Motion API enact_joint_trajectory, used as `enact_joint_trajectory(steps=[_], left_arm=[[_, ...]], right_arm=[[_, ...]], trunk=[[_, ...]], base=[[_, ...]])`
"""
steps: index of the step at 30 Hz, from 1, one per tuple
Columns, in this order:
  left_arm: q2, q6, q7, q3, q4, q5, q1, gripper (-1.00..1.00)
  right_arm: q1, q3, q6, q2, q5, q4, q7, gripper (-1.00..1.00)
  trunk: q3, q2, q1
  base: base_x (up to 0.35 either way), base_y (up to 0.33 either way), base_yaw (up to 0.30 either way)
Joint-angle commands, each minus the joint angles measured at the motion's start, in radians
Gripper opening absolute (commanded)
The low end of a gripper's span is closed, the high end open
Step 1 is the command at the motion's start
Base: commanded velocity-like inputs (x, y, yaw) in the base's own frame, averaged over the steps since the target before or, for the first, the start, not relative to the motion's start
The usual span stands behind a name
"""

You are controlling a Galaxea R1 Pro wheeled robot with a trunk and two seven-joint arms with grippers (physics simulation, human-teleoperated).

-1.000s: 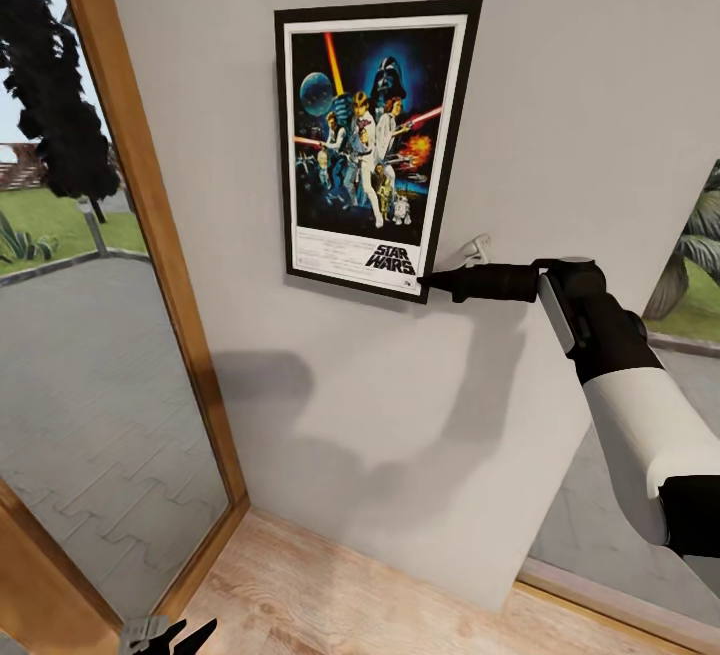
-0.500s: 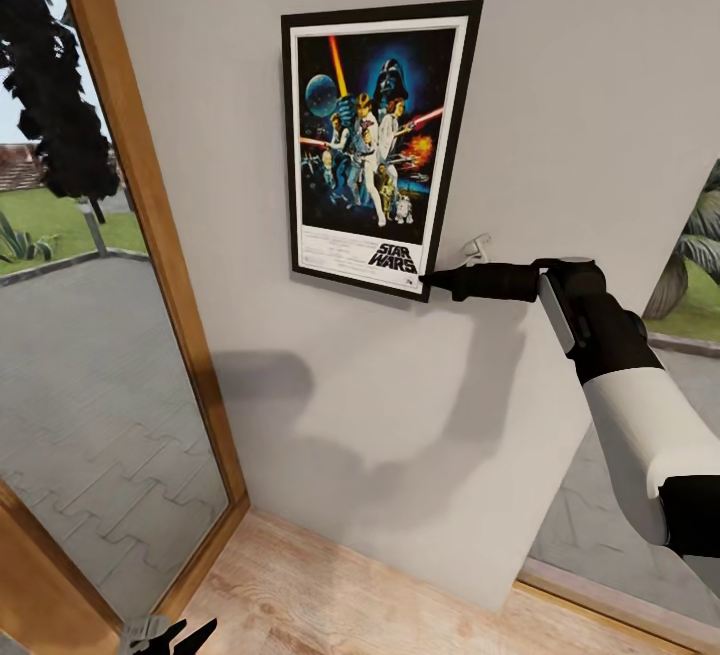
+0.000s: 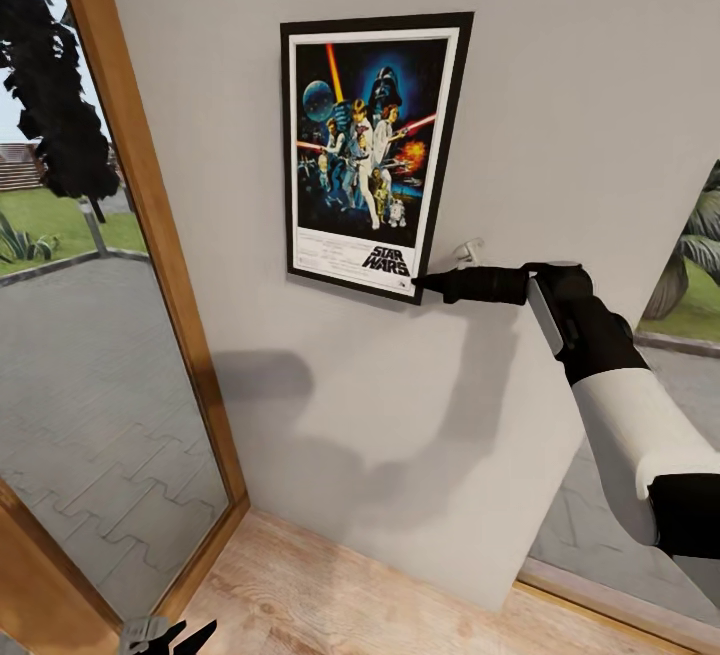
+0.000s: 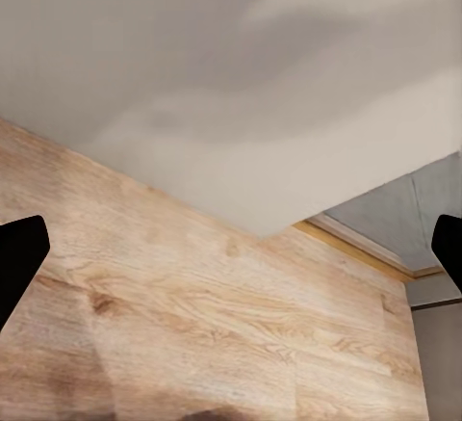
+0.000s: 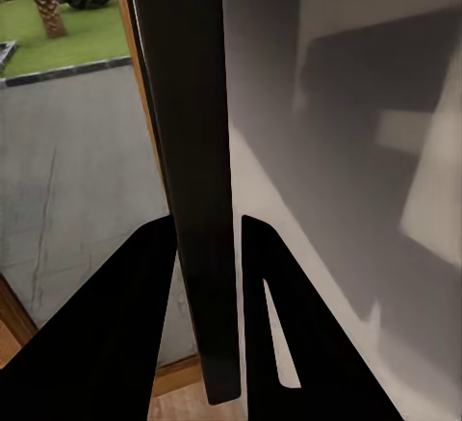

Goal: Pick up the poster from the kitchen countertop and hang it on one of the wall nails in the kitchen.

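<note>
The task looks close to its end: the poster [image 3: 370, 155] is off the worktop and up against the pale grey wall [image 3: 560, 85], upright with a slight tilt, between the wood-framed window [image 3: 150, 235] at 9 o'clock and a second pane with palm fronds at 3 o'clock. The right gripper [image 3: 425, 284] has hold of it at the lower right corner of the black frame, about 5 o'clock on the poster; in the right wrist view the two dark fingers [image 5: 144, 315] stand close on either side of the frame's thin edge [image 5: 192, 171], so the jaws are closed onto the frame, not spread. No nail can be made out; if one is there, the poster hides it, so I cannot tell whether the frame is hooked on it or only pressed to the wall by the arm. What is left, by my judgement, is to settle the top edge on the nail, let go and draw the arm away without dragging the corner. The left gripper [image 3: 168, 635] hangs low at 7 o'clock above the wooden floor [image 4: 192, 305], its fingertips [image 4: 19, 257] wide apart with nothing between them. No containers appear in any view, so there are no contents to report.
</note>
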Motion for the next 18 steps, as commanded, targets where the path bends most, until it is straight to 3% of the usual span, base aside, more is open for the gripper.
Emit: enact_joint_trajectory(steps=[1,18], left_arm=[[0.001,-0.006,-0.001,-0.008,0.001,0.007,-0.001,1.00],[0.001,-0.006,-0.001,-0.008,0.001,0.007,-0.001,1.00]], right_arm=[[-0.001,0.003,0.008,-0.001,-0.010,0.000,-0.003,-1.00],[-0.001,0.003,0.008,-0.002,-0.008,-0.003,0.007,-1.00]], trunk=[[-0.002,-0.002,0.001],[-0.002,-0.002,0.001]], base=[[0.000,0.000,0.000],[0.000,0.000,0.000]])
